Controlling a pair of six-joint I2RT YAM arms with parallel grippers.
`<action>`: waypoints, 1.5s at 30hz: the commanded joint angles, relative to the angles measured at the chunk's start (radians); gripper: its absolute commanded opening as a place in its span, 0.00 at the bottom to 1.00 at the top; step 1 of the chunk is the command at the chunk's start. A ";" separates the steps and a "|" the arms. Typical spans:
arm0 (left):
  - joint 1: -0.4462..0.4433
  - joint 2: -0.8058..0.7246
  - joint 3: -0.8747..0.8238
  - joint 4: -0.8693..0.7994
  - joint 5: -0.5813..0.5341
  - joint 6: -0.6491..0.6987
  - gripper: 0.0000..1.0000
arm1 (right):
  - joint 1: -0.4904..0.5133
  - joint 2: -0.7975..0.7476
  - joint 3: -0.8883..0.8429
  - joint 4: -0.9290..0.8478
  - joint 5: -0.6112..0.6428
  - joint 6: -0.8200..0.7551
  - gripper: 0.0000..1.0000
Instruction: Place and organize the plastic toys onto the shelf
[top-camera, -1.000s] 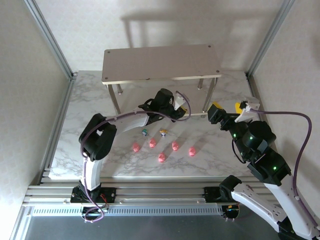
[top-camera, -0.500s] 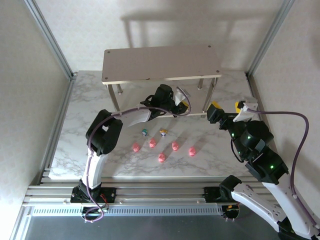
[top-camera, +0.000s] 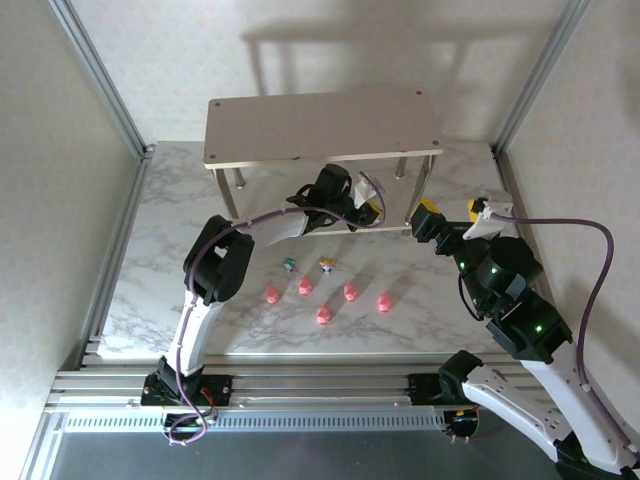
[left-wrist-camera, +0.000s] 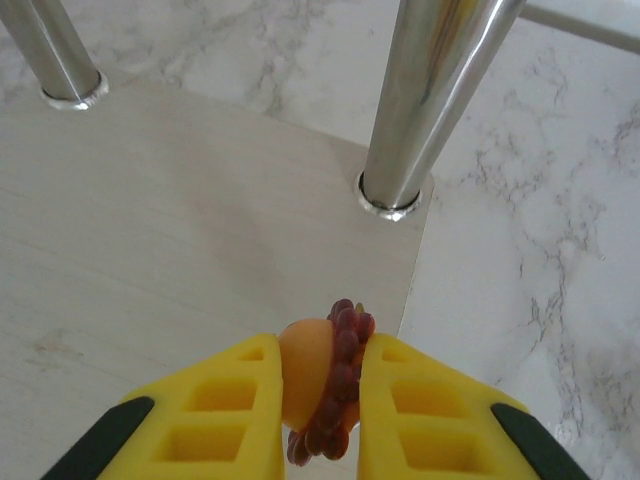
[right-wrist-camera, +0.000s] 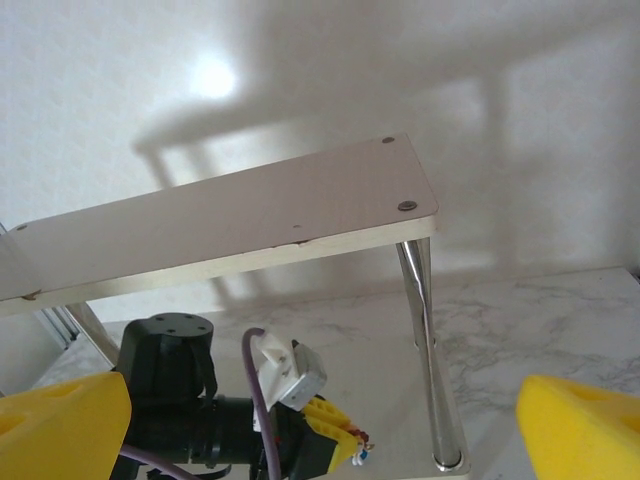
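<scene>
My left gripper (left-wrist-camera: 326, 348) is shut on a small figurine (left-wrist-camera: 305, 362) with an orange body and a dark red beaded rim. It hangs just above the front right corner of the shelf's lower board (left-wrist-camera: 170, 230), beside a silver leg (left-wrist-camera: 430, 90). From above, the left gripper (top-camera: 374, 211) reaches under the shelf's top board (top-camera: 320, 125). Several pink pig toys (top-camera: 351, 291) lie in a loose row on the marble table, with a teal figurine (top-camera: 289, 264) and a yellow one (top-camera: 327, 265) behind them. My right gripper (top-camera: 447, 214) stands open, right of the shelf, holding nothing.
The right wrist view looks at the shelf's top board (right-wrist-camera: 230, 225), its right front leg (right-wrist-camera: 432, 350) and the left arm's wrist (right-wrist-camera: 180, 400) below it. Metal frame posts (top-camera: 100, 80) and walls bound the marble table (top-camera: 160, 290).
My left arm has stretched farther back and right, carrying the figurine in over the lower board's right end. My right gripper has barely moved.
</scene>
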 joint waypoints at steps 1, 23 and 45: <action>0.011 0.023 0.046 -0.029 0.034 0.019 0.00 | -0.004 -0.009 -0.008 0.032 0.018 -0.022 0.99; 0.016 0.081 0.146 -0.102 0.040 0.030 0.02 | -0.005 -0.004 -0.009 0.042 0.021 -0.051 0.99; 0.016 0.118 0.228 -0.216 0.001 0.068 0.09 | -0.007 -0.013 -0.032 0.069 0.025 -0.056 0.99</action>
